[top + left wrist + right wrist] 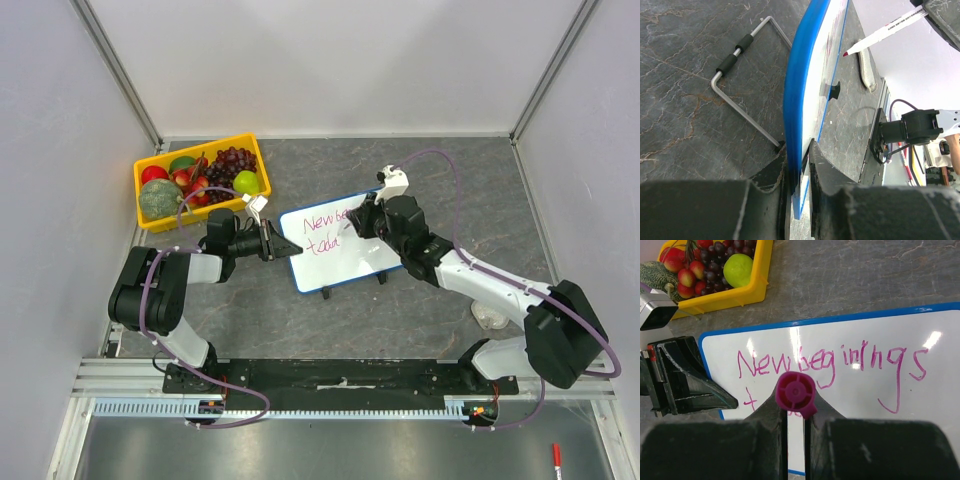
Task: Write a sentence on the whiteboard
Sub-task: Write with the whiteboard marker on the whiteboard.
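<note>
The whiteboard (352, 264), white with a blue frame, stands tilted at mid-table. My left gripper (272, 240) is shut on its left edge; in the left wrist view the blue frame (795, 100) sits pinched between the fingers of that gripper (800, 155). My right gripper (796, 407) is shut on a pink marker (796, 392), seen end-on from its cap. The marker (885, 32) has its tip close to the board face; contact is unclear. The sentence (830, 362) reads "New beginnings" in pink, with a second line (325, 246) that starts "toda", partly hidden by the marker and fingers.
A yellow tray (142, 190) of fruit stands at the back left, close to the left arm. The board's wire stand (740, 75) rests on the table behind it. A pale object (490, 318) lies by the right arm. A red marker (556, 462) lies below the table's near edge.
</note>
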`<state>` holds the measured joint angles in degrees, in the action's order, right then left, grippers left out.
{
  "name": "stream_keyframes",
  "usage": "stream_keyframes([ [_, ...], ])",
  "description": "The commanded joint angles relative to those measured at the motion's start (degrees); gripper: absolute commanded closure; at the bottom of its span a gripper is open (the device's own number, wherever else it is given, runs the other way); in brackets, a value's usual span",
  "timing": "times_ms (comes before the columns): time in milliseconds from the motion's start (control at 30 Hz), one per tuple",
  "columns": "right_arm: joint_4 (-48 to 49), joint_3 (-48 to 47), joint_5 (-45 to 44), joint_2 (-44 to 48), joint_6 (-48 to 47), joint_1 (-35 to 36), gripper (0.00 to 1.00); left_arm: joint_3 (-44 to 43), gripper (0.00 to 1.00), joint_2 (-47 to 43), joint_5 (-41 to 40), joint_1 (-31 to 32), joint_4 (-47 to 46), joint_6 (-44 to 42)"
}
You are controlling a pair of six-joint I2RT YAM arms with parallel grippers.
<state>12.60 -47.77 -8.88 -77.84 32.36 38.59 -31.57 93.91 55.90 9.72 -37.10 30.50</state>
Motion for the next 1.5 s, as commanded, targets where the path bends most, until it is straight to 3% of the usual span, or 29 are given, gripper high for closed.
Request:
stream_keyframes([
  [0, 1.0, -2.2, -1.5, 0.5, -0.7, -0.7, 1.00, -0.4, 0.98, -0.9, -2.8, 0.1, 1.9, -4.3],
  [467, 1.6, 1.0, -2.0, -1.3, -1.2, -0.9, 1.00, -0.3, 0.98, -0.8, -2.7, 0.1, 2.0, -4.2],
  [867, 0.2, 4.4, -1.7, 2.3, -1.3, -0.9, 1.00, -0.2, 0.98, -0.8, -2.8, 0.2, 2.1, -4.2],
  [1467, 0.8, -1.0, -2.8, 2.8, -0.5, -1.6, 1.00, -0.3, 0.98, -1.0, -3.0, 0.0, 2.2, -4.4],
])
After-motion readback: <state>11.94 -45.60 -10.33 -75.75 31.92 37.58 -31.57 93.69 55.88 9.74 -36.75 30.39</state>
